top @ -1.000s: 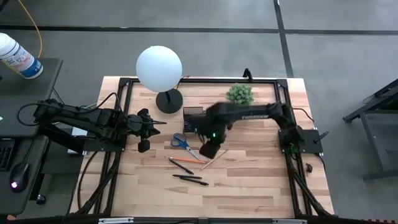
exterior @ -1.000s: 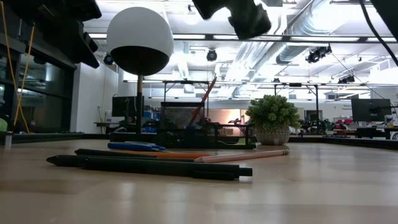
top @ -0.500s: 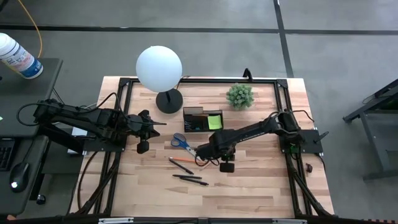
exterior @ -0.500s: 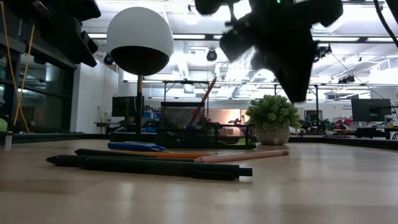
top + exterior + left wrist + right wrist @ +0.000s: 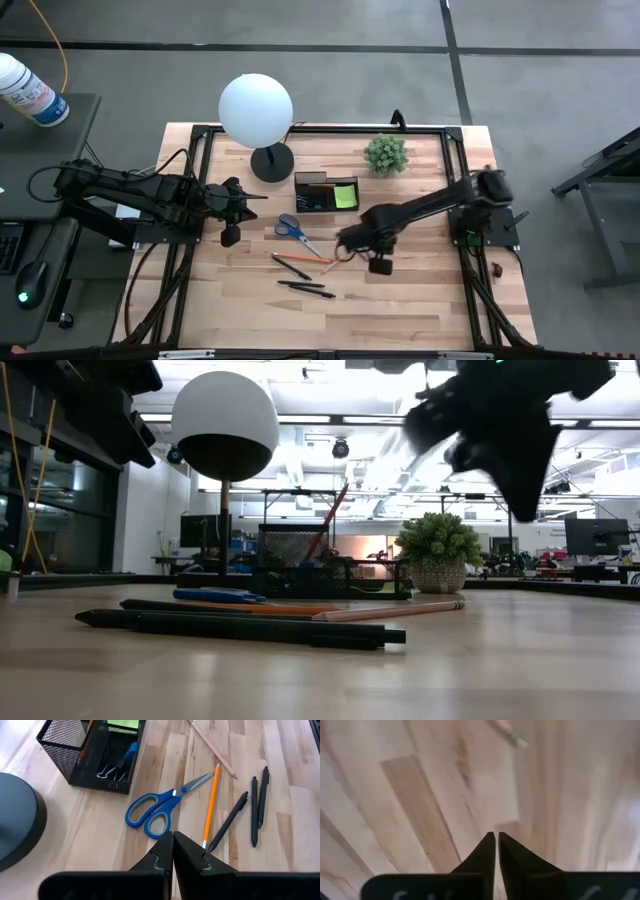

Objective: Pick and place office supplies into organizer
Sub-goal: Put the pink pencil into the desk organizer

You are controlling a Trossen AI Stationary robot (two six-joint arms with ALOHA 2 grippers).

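Observation:
Blue-handled scissors (image 5: 293, 229), an orange pencil (image 5: 300, 258), a pale pencil (image 5: 338, 260) and slim black pens (image 5: 303, 288) lie flat on the wooden table. The black mesh organizer (image 5: 318, 191) stands beyond them, with a lime-green sticky-note pad (image 5: 345, 195) in it. My right gripper (image 5: 350, 241) hangs above the table near the pale pencil's right end (image 5: 512, 738), pointing down, shut (image 5: 496, 840) with nothing between its fingers. My left gripper (image 5: 173, 851) is shut and empty, held in the air at the table's left, looking at the scissors (image 5: 160, 810).
A lamp with a white globe (image 5: 256, 108) and a round black base (image 5: 271, 163) stands at the far left of the organizer. A small potted plant (image 5: 386, 152) stands at the back. Bare wood lies toward the near edge and the right.
My right gripper has come away from above the organizer and scissors. It has moved toward the table's near and right edges and sunk lower, and the arm has drawn back to the right. The supplies on the table have not moved.

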